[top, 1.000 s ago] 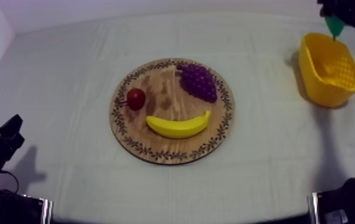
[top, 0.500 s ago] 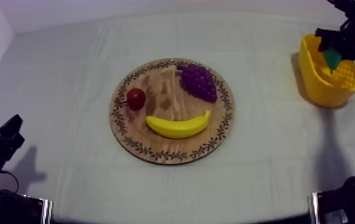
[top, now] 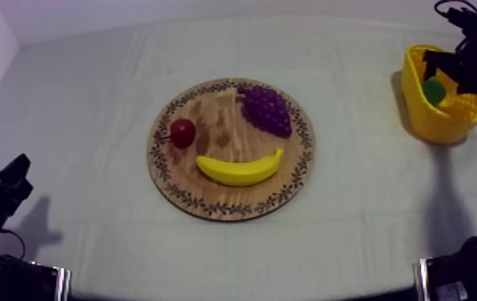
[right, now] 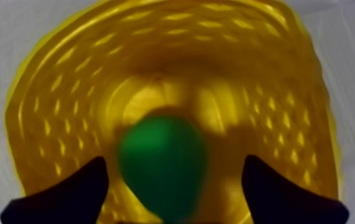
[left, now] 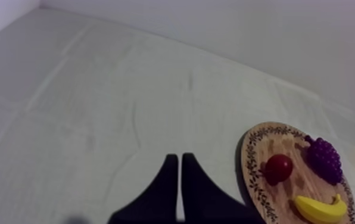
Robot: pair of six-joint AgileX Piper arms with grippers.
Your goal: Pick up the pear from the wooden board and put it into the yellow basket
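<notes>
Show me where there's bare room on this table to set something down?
The widest bare cloth lies between the wooden board and the yellow basket, and left of the board up to the left claw. Crowded: the board, with banana, grapes, small red fruit; and the basket, where the right claw hangs over the pear.

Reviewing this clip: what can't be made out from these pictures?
- Whether the pear rests on the floor of the yellow basket or hangs above it: right wrist view, the blurred pear covers the floor; top view, the basket's wall hides it.
- The yellow basket in the left wrist view: cut off by the picture's edge, beside the wooden board.
</notes>
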